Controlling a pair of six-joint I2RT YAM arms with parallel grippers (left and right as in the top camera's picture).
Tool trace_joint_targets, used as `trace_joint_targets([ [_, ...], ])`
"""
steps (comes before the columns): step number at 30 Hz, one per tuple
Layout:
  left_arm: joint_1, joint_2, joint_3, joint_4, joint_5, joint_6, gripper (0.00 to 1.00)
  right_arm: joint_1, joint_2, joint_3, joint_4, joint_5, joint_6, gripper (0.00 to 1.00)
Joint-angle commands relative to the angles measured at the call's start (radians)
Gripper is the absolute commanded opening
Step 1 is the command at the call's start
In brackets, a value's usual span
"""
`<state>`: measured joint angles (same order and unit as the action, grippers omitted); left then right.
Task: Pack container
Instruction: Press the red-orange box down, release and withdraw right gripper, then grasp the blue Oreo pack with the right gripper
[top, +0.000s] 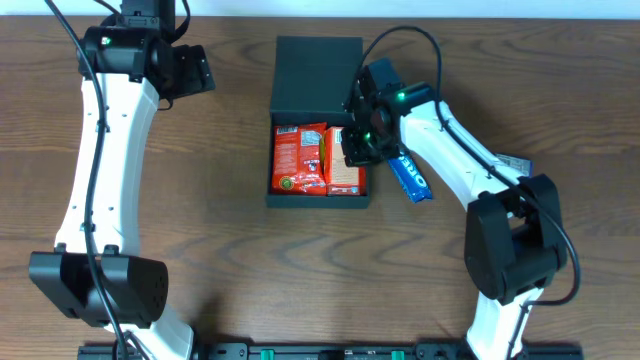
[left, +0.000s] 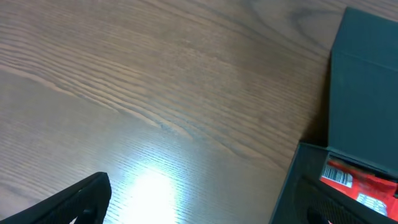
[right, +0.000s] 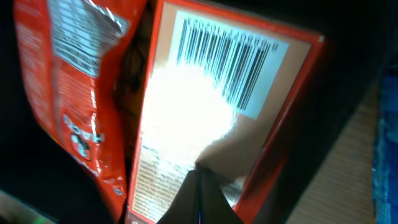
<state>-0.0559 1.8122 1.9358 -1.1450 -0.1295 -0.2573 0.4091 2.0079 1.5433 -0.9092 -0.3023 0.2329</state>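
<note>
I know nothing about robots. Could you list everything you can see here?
table: one, brown wood, under everything
container: one, matte black, mid-table, flap lid open
red packet: one, red, left side inside container
red carton: one, red with barcode, right side inside container
blue packet: one, blue, on table right of container
pale packet: one, silvery, far right, mostly hidden by arm
left gripper: one, black, open, above bare table left of container
right gripper: one, black, shut, over the carton
</note>
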Motion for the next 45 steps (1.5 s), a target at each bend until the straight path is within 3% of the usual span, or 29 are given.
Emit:
trace_joint_targets([
  [1, 0.003, 0.008, -0.005, -0.003, 0.019, 0.006, 0.95, -0.004, 0.008, -0.027, -0.002, 0.01, -0.032, 0.01],
  [13, 0.003, 0.008, -0.005, -0.004, 0.019, -0.005, 0.95, -0.111, -0.103, 0.219, -0.139, 0.063, -0.135, 0.02],
  [19, 0.003, 0.008, -0.005, 0.003, 0.018, -0.005, 0.95, -0.297, -0.137, 0.225, -0.17, 0.152, -0.435, 0.07],
  [21, 0.003, 0.008, -0.005, 0.011, 0.018, -0.005, 0.95, -0.345, -0.126, 0.224, -0.177, 0.187, -0.455, 0.08],
  [25, 0.003, 0.008, -0.005, 0.029, 0.019, -0.005, 0.95, -0.388, -0.103, 0.219, -0.176, 0.18, -0.475, 0.18],
  [27, 0.003, 0.008, -0.005, 0.035, 0.018, -0.005, 0.95, -0.387, -0.083, 0.197, -0.174, 0.17, -0.534, 0.42],
  [28, 0.003, 0.008, -0.005, 0.037, 0.019, -0.005, 0.95, -0.383, -0.074, 0.183, -0.171, 0.155, -0.557, 0.62],
  [29, 0.003, 0.008, -0.005, 0.039, 0.019, -0.005, 0.95, -0.377, -0.066, 0.165, -0.163, 0.135, -0.577, 0.71],
  [32, 0.003, 0.008, -0.005, 0.042, 0.018, -0.005, 0.95, -0.351, -0.047, 0.124, -0.138, 0.112, -0.598, 0.87],
  [36, 0.003, 0.008, -0.005, 0.045, 0.018, -0.004, 0.95, -0.303, -0.025, 0.069, -0.091, 0.119, -0.608, 0.94],
  [45, 0.003, 0.008, -0.005, 0.047, 0.015, -0.004, 0.95, -0.216, -0.024, -0.072, 0.017, 0.181, -0.585, 0.9],
])
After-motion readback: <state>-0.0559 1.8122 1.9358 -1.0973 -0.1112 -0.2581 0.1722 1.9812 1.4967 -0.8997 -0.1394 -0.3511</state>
